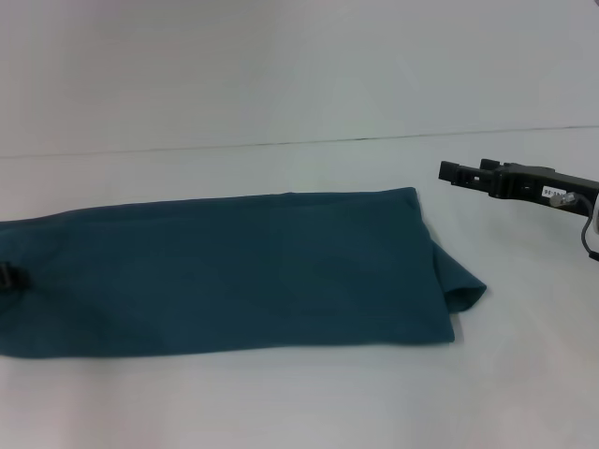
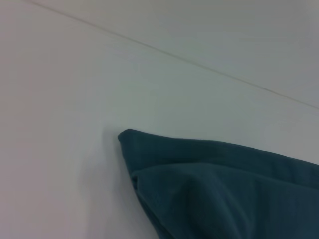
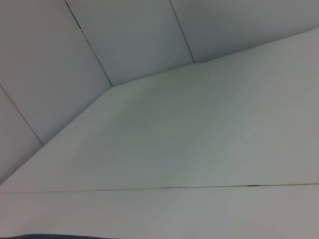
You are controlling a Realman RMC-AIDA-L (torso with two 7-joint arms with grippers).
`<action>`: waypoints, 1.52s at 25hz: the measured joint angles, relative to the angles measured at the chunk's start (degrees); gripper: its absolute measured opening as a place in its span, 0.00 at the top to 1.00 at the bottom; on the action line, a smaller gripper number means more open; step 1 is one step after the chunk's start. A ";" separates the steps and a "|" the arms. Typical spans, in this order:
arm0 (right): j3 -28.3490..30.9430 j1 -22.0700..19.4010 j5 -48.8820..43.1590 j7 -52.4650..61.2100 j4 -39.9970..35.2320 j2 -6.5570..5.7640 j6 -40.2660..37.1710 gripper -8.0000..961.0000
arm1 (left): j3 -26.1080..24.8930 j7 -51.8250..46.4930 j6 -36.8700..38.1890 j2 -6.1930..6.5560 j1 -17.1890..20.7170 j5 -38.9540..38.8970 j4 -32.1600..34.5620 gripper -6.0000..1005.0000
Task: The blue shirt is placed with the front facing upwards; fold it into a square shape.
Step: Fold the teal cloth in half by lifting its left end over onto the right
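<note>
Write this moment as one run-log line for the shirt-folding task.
blue shirt: long folded band, sleeve out | right gripper: beyond sleeve end, off cloth | left gripper: at shirt's left edge | square: not yet

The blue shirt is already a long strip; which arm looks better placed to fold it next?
Probably the left: something dark sits at the blue shirt's left end, likely its gripper. The right gripper hovers beside the shirt.

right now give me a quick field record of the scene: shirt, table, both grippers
shirt: blue shirt folded into a long band lying across the table, no lettering showing, one sleeve sticking out at its right end
table: white table, shirt lies flat on it
left gripper: left gripper at the shirt's left end, barely in view at the picture's edge
right gripper: right gripper raised beyond the shirt's right end, apart from the cloth, holding nothing
</note>
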 joint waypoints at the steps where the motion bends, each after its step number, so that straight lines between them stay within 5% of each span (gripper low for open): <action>1: 0.00 0.05 0.00 -0.01 0.10 0.00 0.00 0.05 | 0.00 -0.03 0.00 0.08 0.02 0.03 -0.02 0.89; 31: 0.00 0.11 -0.18 -0.08 0.70 0.09 0.71 0.05 | -0.09 -3.29 -2.49 0.14 0.71 4.71 -3.96 0.89; 38: -0.11 0.20 -0.30 -0.08 0.74 0.09 0.78 0.05 | 0.31 -3.32 1.69 -2.91 0.73 4.75 -11.17 0.89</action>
